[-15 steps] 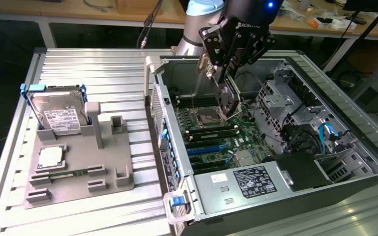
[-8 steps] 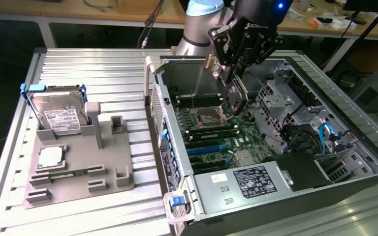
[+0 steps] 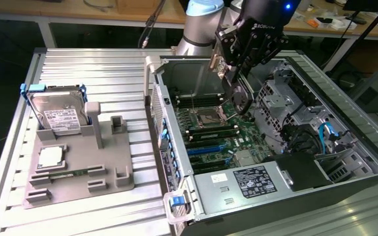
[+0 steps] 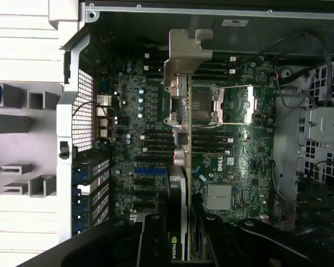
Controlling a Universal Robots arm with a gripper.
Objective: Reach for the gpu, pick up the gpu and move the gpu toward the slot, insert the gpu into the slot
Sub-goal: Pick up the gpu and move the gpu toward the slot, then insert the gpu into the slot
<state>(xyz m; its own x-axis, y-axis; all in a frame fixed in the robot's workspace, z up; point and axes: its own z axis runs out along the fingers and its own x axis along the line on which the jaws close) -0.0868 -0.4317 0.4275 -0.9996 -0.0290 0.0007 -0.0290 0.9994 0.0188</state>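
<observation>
Black and brown-edged, the thin gpu circuit card (image 4: 179, 156) with its silvery metal end bracket hangs edge-on over the open grey computer case (image 3: 151, 88). It is clamped between the jaws of the black gripper (image 4: 182, 228), and an Nvidia logo shows beside the fingers (image 4: 153, 233). "DELL" reads white on the green motherboard (image 4: 234, 161) beneath. A silver hard drive with a white label (image 3: 59, 114) leans in a grey plastic fixture (image 3: 77, 167) at the exterior view's left. The card covers the slots directly under it.
</observation>
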